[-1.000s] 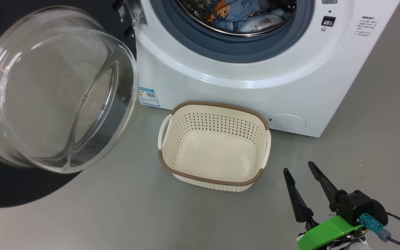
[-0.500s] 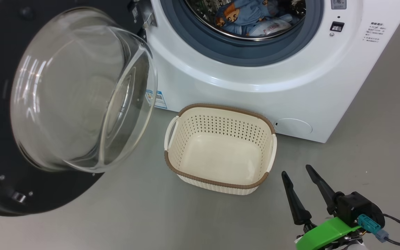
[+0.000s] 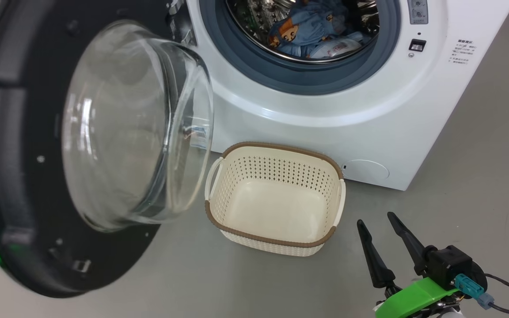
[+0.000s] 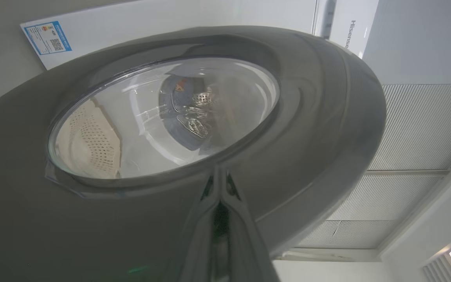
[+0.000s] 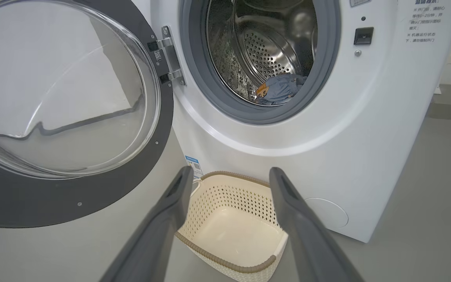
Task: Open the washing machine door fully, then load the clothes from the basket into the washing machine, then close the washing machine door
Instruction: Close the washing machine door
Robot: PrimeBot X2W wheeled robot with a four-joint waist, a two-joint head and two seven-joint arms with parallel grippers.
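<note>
Swung inward since a second ago, the washing machine door stands partly shut before the washing machine. The clothes lie in its drum and the basket sits empty at its foot, so closing is in hand. The left gripper, pinched together, seemingly presses the door's outer face. The right gripper gapes wide, holding nothing. Next, push until the door latches.

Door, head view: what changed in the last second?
The door swung partway toward shut, and its glass bowl is now nearer the washer. The shut left gripper has its tips at the door's outer face and appears to be pushing. The head camera also shifted slightly. Unchanged: the right gripper is open and empty, the basket is empty, and the clothes are in the drum.
</note>
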